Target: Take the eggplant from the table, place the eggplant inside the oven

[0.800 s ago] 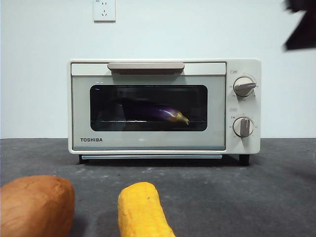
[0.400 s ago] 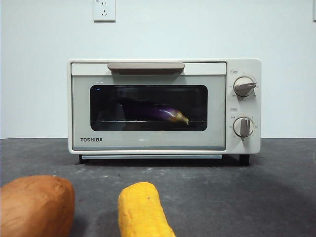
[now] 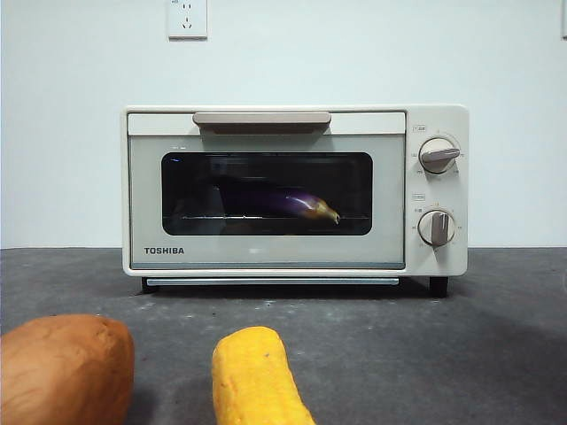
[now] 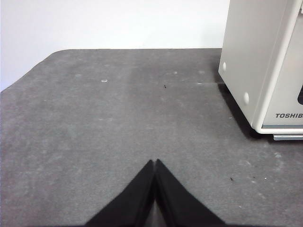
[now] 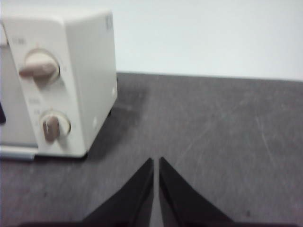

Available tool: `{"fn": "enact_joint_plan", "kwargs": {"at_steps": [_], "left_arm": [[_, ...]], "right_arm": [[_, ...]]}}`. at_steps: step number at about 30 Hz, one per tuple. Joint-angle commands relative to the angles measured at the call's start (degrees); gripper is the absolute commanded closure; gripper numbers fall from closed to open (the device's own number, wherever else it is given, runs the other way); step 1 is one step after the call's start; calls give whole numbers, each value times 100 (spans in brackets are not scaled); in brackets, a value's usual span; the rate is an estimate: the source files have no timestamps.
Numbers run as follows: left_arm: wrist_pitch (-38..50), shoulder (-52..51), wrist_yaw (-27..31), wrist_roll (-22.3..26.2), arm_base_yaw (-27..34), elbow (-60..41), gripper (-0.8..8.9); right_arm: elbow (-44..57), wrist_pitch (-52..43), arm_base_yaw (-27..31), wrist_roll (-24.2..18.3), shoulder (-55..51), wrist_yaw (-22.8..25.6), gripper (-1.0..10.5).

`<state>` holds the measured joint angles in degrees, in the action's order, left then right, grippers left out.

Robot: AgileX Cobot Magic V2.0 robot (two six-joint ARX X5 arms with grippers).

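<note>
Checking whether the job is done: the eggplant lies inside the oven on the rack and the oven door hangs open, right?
Not quite. The eggplant does lie inside the oven on the rack, but the door is shut: the front view shows the eggplant through the dark glass window with the handle up top.

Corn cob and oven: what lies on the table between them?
Nothing: in the front view, only bare table lies between the corn cob and the oven.

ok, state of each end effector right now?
Left end effector: shut, holding nothing, over bare table.
Right end effector: shut, holding nothing, beside the oven.
</note>
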<state>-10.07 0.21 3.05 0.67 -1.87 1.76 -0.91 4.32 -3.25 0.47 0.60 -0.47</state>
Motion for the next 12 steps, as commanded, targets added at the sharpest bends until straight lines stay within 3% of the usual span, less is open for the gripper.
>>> {"fn": "enact_joint_plan", "kwargs": {"at_steps": [1,4,12], "left_arm": [[85,-4,-2,-22,13,-157,806],[92,-2,-2,-22,13,-155,806],[94,-2,-2,-22,13,-155,806]], "right_arm": [[33,461,11,107,-39,-133,943],[24,588,0,332,9,-201,943],[20,459,-4,339,-2,-210,943]]}}
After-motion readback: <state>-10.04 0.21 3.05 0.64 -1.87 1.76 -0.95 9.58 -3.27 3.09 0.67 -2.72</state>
